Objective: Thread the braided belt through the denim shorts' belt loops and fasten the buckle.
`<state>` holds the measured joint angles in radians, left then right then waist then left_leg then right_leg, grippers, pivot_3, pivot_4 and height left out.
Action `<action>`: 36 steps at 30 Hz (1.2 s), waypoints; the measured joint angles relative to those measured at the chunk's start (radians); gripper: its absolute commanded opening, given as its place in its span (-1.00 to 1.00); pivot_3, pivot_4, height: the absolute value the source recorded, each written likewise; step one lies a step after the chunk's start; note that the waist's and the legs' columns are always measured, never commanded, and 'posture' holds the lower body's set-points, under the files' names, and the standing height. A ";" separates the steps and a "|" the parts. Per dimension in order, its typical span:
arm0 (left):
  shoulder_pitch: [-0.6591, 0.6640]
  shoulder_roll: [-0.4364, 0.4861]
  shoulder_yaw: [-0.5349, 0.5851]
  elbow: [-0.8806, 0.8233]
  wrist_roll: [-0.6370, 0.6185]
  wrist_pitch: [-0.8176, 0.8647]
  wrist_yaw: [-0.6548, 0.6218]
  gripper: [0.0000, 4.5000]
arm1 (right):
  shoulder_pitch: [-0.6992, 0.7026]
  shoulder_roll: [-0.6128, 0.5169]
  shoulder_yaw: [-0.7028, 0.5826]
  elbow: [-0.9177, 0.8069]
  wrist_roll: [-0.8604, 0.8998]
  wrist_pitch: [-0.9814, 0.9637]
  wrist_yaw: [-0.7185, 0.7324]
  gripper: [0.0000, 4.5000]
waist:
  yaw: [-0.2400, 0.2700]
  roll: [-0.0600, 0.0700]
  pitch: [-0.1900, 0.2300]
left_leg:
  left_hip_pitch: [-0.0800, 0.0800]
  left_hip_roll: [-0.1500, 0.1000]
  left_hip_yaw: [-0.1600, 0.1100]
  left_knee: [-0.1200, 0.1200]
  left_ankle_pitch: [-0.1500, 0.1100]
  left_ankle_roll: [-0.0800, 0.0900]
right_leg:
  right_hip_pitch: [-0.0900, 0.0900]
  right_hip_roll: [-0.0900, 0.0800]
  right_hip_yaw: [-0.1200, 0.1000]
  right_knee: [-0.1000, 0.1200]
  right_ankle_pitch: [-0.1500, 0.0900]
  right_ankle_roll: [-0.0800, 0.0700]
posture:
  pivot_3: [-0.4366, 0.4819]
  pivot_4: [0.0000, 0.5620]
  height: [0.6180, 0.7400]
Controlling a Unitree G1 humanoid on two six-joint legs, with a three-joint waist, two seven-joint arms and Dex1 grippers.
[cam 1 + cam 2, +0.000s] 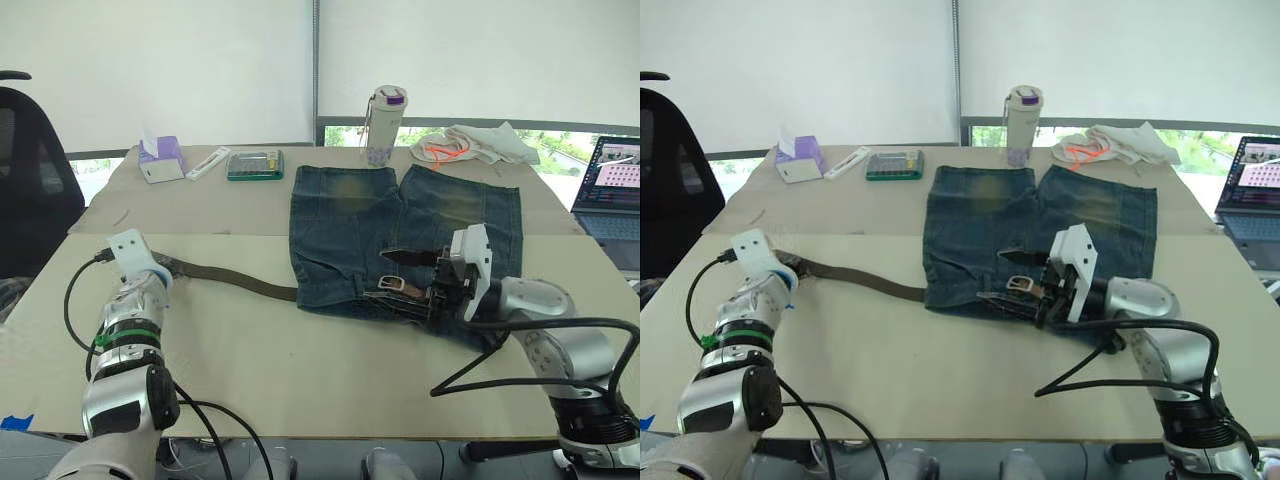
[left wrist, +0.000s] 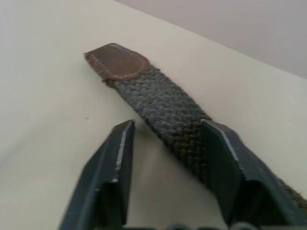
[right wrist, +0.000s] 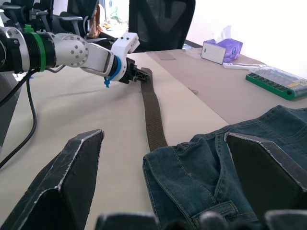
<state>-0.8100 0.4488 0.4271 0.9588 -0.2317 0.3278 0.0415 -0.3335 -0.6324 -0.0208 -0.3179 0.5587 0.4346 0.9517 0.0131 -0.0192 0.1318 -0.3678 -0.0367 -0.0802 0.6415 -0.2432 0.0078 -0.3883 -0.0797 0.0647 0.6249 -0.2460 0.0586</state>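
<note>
While one braided belt (image 1: 230, 279) lies across the table (image 1: 300, 370), we see its silver buckle (image 1: 392, 285) on the waistband of the one pair of denim shorts (image 1: 350, 230). Our left gripper (image 2: 168, 132) is spread over the belt's leather-tipped left end. Our right gripper (image 1: 437, 288) is spread near the buckle. We cannot make out the belt loops.

I see the denim shorts (image 1: 1040, 235) flat on the table (image 1: 940, 370), the braided belt (image 1: 865, 279) trailing out leftward. My right gripper (image 1: 1040, 290) sits at the buckle (image 1: 1021, 285); my left gripper (image 1: 790, 268) is at the belt's far end.
</note>
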 measured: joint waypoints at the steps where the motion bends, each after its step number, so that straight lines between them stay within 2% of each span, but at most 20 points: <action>1: -0.009 0.000 -0.003 0.014 0.001 -0.006 0.000 -0.72 | -0.001 0.000 0.001 0.002 -0.003 0.000 0.000 1.00 | -0.001 0.000 0.000 | 0.000 0.000 0.000 0.000 0.000 0.000 | 0.000 0.000 0.000 0.000 0.000 0.000 | -0.05 -0.47 1.00; 3: -0.016 0.000 -0.014 0.035 0.008 -0.028 0.000 -0.99 | -0.002 0.000 0.002 0.006 -0.006 -0.004 0.000 1.00 | -0.003 0.000 0.000 | 0.000 0.000 0.000 0.000 0.000 0.000 | 0.000 0.000 0.000 0.000 0.000 0.000 | -0.05 -0.47 1.00; 10: -0.015 0.000 -0.035 0.054 0.025 -0.080 0.014 -0.99 | -0.002 0.006 0.003 0.012 -0.014 -0.011 -0.002 1.00 | -0.005 0.000 0.000 | 0.000 0.001 0.000 0.000 0.000 0.000 | 0.000 0.001 0.000 0.000 0.000 0.000 | -0.05 -0.47 1.00; 15: 0.018 -0.027 -0.032 0.019 0.022 -0.184 -0.004 -0.99 | -0.002 0.024 0.003 0.013 -0.013 -0.011 -0.011 1.00 | -0.005 -0.001 0.001 | -0.001 0.001 0.000 0.000 0.000 0.000 | -0.002 0.001 0.000 0.000 0.000 0.000 | -0.05 -0.47 1.00; 18: 0.056 -0.052 -0.045 -0.071 0.022 -0.267 -0.035 -0.99 | -0.001 0.026 0.001 0.014 -0.010 -0.010 -0.016 1.00 | -0.004 -0.001 0.001 | -0.002 0.002 0.000 0.000 0.000 0.000 | -0.002 0.000 0.000 0.000 0.000 0.000 | -0.05 -0.47 1.00; 22: 0.118 -0.093 -0.154 -0.308 0.066 -0.416 -0.133 -0.99 | -0.003 0.065 -0.010 0.013 0.030 0.016 -0.048 1.00 | 0.000 -0.002 0.001 | -0.002 0.002 0.000 -0.001 0.000 -0.001 | -0.001 -0.002 0.000 -0.001 0.000 0.000 | -0.05 -0.47 1.00; 27: 0.144 -0.090 -0.365 -0.499 0.247 -0.548 -0.211 -0.99 | -0.026 0.127 -0.010 0.001 0.067 0.078 -0.140 1.00 | -0.002 -0.001 0.001 | -0.002 0.001 0.001 -0.001 0.000 -0.001 | -0.001 -0.003 0.001 -0.001 0.000 0.000 | -0.05 -0.47 1.00; 31: 0.150 -0.042 -0.572 -0.587 0.524 -0.667 -0.204 -0.99 | -0.084 0.240 -0.008 0.000 0.063 0.174 -0.335 1.00 | -0.012 -0.001 0.001 | -0.001 0.001 0.001 -0.003 0.000 -0.001 | -0.002 0.000 0.001 -0.001 0.000 0.000 | -0.05 -0.47 1.00; 36: 0.149 -0.044 -0.698 -0.638 0.797 -0.701 -0.076 -0.99 | -0.122 0.420 -0.059 -0.013 0.190 0.365 -0.602 1.00 | -0.017 0.000 0.001 | -0.001 0.002 0.001 -0.005 0.000 -0.001 | -0.005 0.001 0.002 0.001 0.000 -0.001 | -0.05 -0.47 1.00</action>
<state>-0.6606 0.4047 -0.2704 0.3204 0.5655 -0.3730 -0.0345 -0.4558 -0.2119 -0.0800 -0.3305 0.7485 0.7996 0.3496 -0.0039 -0.0197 0.1325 -0.3689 -0.0342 -0.0794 0.6367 -0.2430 0.0072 -0.3929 -0.0791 0.0662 0.6257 -0.2455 0.0577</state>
